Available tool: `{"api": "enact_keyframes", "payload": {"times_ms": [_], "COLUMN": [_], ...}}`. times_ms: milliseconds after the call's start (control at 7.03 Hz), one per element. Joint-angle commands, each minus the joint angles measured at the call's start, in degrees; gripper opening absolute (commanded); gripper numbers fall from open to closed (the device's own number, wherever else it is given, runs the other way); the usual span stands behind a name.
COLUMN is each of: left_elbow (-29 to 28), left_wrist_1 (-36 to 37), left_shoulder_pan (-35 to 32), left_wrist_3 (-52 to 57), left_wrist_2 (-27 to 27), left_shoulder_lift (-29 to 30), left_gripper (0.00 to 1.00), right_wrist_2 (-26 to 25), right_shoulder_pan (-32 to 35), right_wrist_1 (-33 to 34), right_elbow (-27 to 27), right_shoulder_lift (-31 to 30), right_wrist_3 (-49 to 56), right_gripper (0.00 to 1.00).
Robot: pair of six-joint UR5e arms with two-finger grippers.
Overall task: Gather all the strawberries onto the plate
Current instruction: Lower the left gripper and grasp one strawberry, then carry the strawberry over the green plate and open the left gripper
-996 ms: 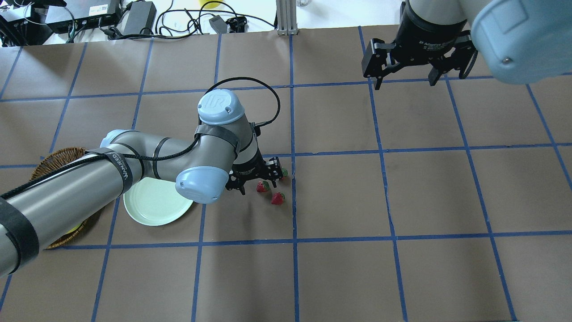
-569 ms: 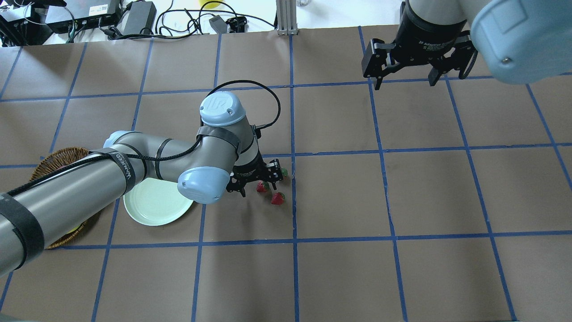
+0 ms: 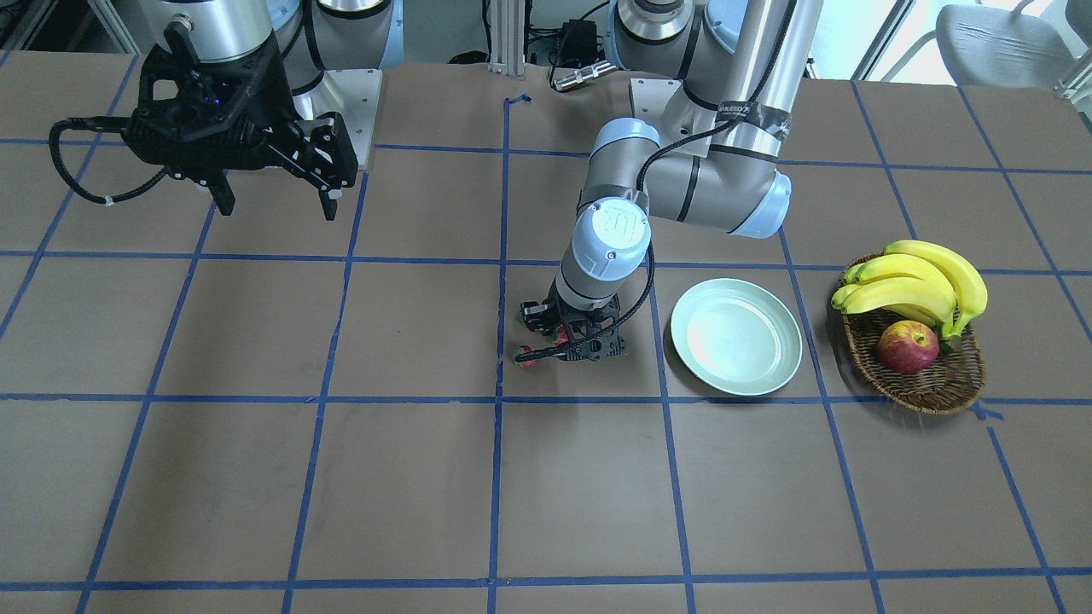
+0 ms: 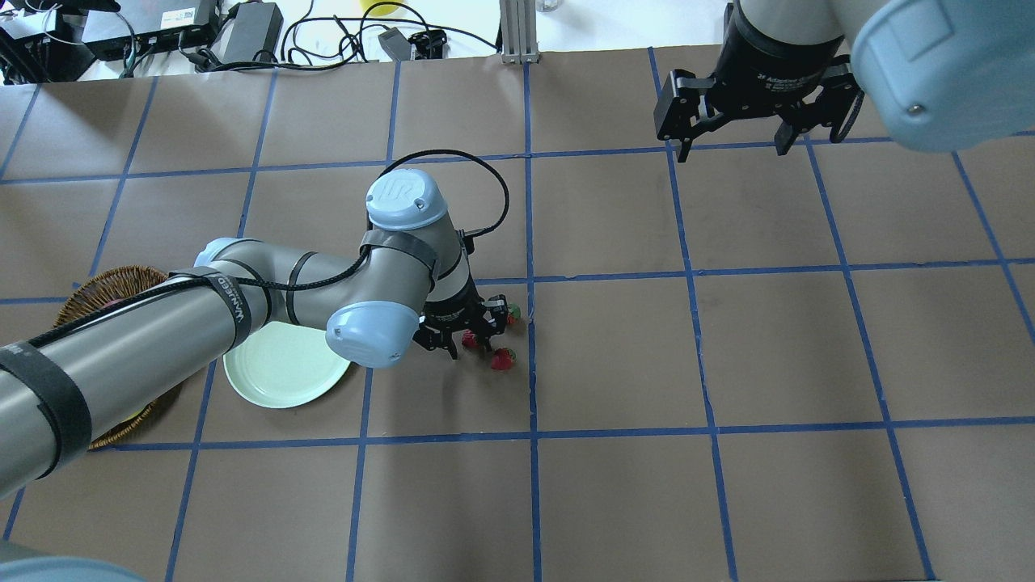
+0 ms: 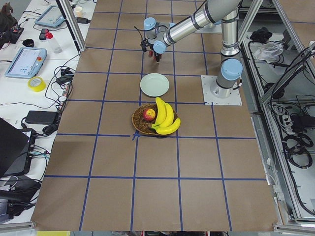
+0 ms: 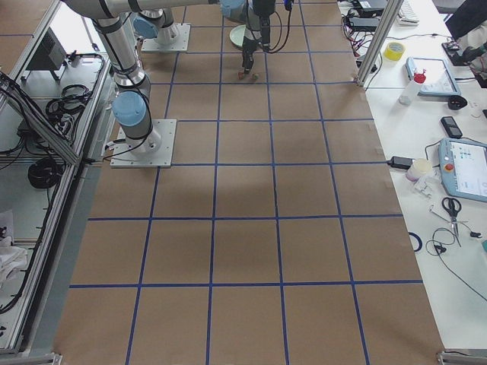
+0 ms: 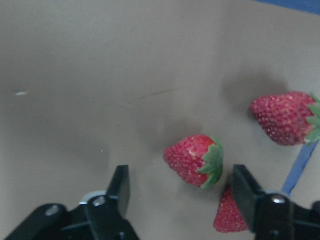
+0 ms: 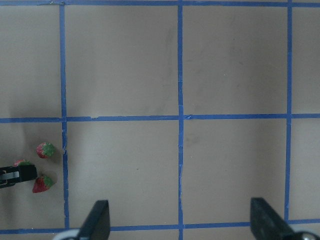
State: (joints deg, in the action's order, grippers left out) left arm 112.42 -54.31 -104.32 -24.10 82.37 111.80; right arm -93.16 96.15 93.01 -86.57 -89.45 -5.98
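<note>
Three small red strawberries with green caps lie close together on the brown table. In the left wrist view one strawberry [image 7: 195, 160] lies between my open fingers, a second [image 7: 285, 117] lies off to the right, and a third [image 7: 230, 216] shows beside the right finger [image 7: 247, 192]. My left gripper [image 4: 473, 335] is partly open and low over this cluster, with one strawberry [image 4: 503, 358] just beyond it. The pale mint-green plate [image 4: 275, 368] lies empty to the left, partly under my left arm. My right gripper [image 4: 728, 137] is open and empty, high at the far right.
A wicker basket [image 3: 930, 379] holds bananas [image 3: 917, 281] and a red-yellow apple [image 3: 907, 347] beyond the plate [image 3: 736, 341]. Blue tape lines grid the table. Cables and devices lie past the far edge.
My left gripper has barely moved, but its fingers have begun to close around the middle strawberry. The right arm has not moved.
</note>
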Motion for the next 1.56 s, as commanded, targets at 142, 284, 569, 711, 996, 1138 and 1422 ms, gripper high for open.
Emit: {"api": "enact_keyframes", "payload": {"times_ms": [142,284,569,711,996,1138,1422], "left_elbow": [-0.7,-1.9,-5.4,-6.4,-5.9,-5.6,-4.0], "left_wrist_1": [-0.3,-1.6,-11.6,-17.6,-19.0,-19.6,-19.6], "left_shoulder_pan": [0.3,0.5,2.3,6.3,17.9,20.9,21.9], "left_wrist_3": [1.2,1.5,4.1,5.8,14.0,16.2,16.2], "left_wrist_2": [1.2,4.0,10.0,12.4,14.3,14.4,14.4], "left_shoulder_lift": [-1.4,-2.3,-5.0,-6.8,-8.3,-7.7,-6.9], "left_gripper": [0.00,0.00,0.00,0.00,0.00,0.00,0.33], "right_wrist_2": [0.1,0.1,-0.1,-0.1,-0.1,0.2,0.2], "right_shoulder_pan": [0.0,0.0,0.0,-0.1,-0.1,0.0,0.0], "right_wrist_1": [0.1,0.1,0.2,0.2,0.3,0.3,0.3], "right_elbow": [0.0,0.0,0.0,0.0,0.0,0.0,0.0], "right_shoulder_lift": [0.1,0.1,0.1,0.1,0.1,0.1,0.1], "right_wrist_3": [0.0,0.0,0.0,0.0,0.0,-0.1,0.0], "right_gripper": [1.00,1.00,1.00,1.00,1.00,1.00,1.00]}}
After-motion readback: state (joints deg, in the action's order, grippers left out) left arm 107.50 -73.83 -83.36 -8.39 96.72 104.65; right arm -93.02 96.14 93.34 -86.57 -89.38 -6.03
